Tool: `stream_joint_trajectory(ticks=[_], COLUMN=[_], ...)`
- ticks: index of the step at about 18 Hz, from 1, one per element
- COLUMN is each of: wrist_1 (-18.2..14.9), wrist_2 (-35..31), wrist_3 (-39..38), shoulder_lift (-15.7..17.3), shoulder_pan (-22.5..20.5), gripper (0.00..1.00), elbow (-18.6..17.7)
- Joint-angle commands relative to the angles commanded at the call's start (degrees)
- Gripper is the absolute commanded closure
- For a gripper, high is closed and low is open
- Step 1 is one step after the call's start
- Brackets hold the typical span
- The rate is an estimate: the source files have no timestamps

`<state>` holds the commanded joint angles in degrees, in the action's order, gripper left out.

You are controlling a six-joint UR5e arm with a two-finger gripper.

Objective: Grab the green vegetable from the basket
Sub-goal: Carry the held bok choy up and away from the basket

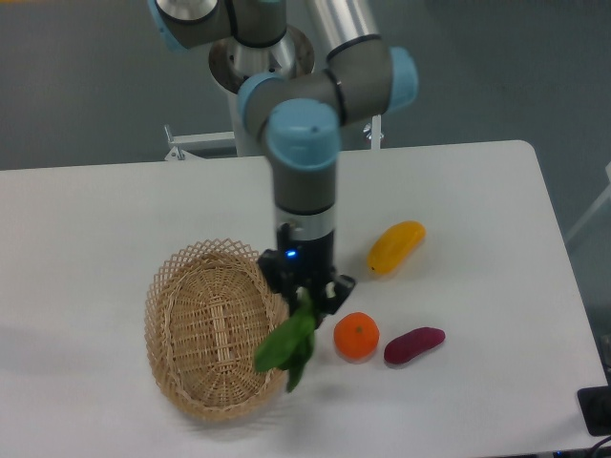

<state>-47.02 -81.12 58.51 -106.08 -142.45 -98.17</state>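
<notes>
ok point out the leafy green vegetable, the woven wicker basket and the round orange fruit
leafy green vegetable (284, 346), fixed camera, on the dark leaves
woven wicker basket (212, 329), fixed camera, on its bare floor
round orange fruit (356, 336), fixed camera, on its middle

no readable text, no labels, no brand names, no numbers, no signs on anything in view, any marking on the robot arm (304, 143) too small to make out
</notes>
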Motion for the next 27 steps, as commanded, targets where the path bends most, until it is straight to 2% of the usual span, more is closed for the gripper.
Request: stream_joint_trajectory(ticks=[5, 10, 14, 27], wrist_1=[-2.1, -3.2, -3.2, -3.0], wrist_2=[0.0, -0.1, -0.3, -0.4], wrist_3=[11.9, 20.6, 21.7, 21.8], shoulder_lift=[0.8, 0.8, 0.9, 0.9], shoulder_pan=[-6.8, -11.2, -12.8, -12.5], gripper=[0.56, 0.56, 0.56, 0.56], elbow=[-0.2, -0.2, -0.1, 0.1])
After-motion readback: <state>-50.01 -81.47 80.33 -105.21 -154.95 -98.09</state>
